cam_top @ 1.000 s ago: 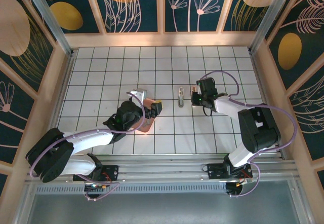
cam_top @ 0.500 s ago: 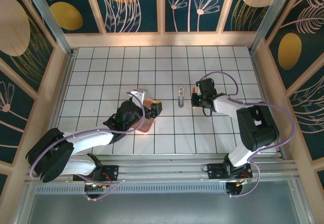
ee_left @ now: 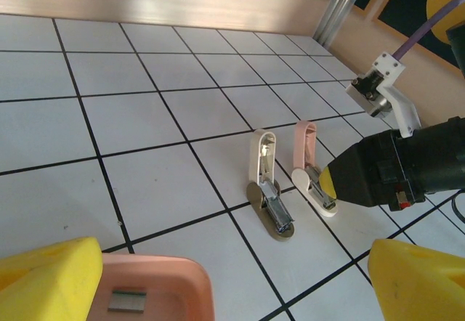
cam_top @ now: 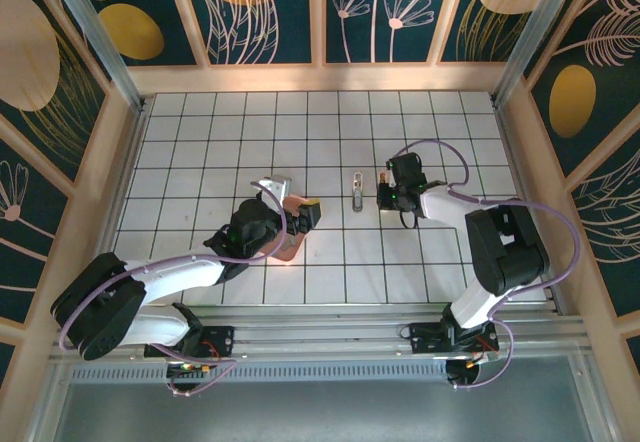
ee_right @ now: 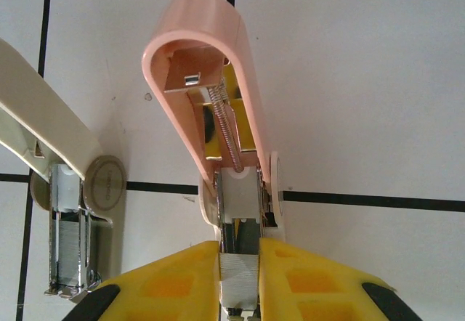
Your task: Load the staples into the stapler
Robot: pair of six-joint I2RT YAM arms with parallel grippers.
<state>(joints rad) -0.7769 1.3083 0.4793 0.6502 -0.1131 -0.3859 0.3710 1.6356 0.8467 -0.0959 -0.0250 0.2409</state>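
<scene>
As right jaws pinch it, the stapler (ee_right: pixel 236 187) points lengthwise away.

- The tiled table (cam_top: pixel 200 142) is taken in whole by the top view, shot steeply downward from above and behind the arm bases, at a distance.
- From the left wrist, the table is seen low and at a slant, facing the back wall and right side, with a cream stapler (ee_left: pixel 265 183) and a pink stapler (ee_left: pixel 311 168) framed at middle range.
- From the right wrist, the pink stapler is looked down on at very close range.
- Both staplers are shared by all three views.
</scene>
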